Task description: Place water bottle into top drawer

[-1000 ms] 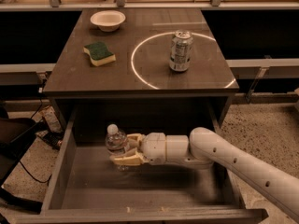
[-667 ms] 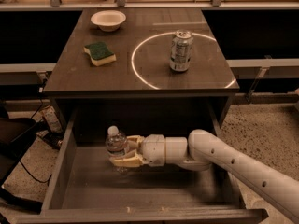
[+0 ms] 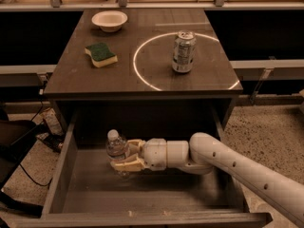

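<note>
Clasping the small, clear, white-capped plastic water bottle (image 3: 116, 147) upright, the cream gripper (image 3: 121, 154) hangs inside the wide grey top drawer (image 3: 156, 194), lower centre; next, probably, setting down and releasing.

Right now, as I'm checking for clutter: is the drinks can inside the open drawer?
No, the drinks can stands on the tabletop inside the white ring; the gripper holds the water bottle in the top drawer.

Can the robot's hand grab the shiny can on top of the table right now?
Probably not yet. The hand is down inside the top drawer, wrapped around the water bottle, so it is busy. The can stands higher up, on the tabletop.
</note>
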Tool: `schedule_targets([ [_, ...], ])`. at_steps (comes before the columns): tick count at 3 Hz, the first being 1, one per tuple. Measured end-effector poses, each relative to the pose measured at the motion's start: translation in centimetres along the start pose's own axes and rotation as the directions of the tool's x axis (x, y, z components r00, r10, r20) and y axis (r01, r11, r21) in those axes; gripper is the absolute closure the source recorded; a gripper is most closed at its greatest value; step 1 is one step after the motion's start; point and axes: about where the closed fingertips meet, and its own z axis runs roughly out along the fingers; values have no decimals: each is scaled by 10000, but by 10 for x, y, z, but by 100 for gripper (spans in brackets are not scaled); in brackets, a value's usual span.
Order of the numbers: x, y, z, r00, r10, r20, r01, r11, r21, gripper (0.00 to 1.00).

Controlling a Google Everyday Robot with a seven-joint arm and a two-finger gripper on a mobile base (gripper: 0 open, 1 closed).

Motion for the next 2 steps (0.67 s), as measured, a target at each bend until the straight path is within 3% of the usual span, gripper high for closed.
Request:
schedule_targets([
  [2, -1, 0, 0, 10000, 2, 0, -2, 10000, 1, 100],
])
